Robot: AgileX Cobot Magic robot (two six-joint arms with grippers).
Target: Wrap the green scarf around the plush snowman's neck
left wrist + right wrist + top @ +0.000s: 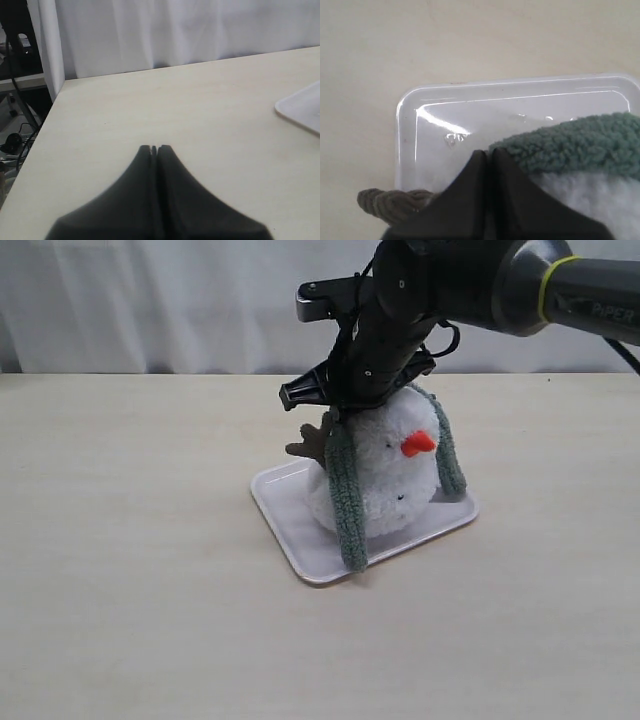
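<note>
The fuzzy grey-green plush scarf (347,502) merely drapes over the fluffy white plush snowman (392,480) on the white plastic tray (288,505), 2 ends uncrossed, so the right gripper (487,152), clenched at the snowman's top, may snag it off.

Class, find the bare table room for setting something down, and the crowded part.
Bare table lies left, in front and right of the white tray. Crowded: the tray, mostly filled by the plush snowman and green scarf, right gripper at the snowman's top.
</note>
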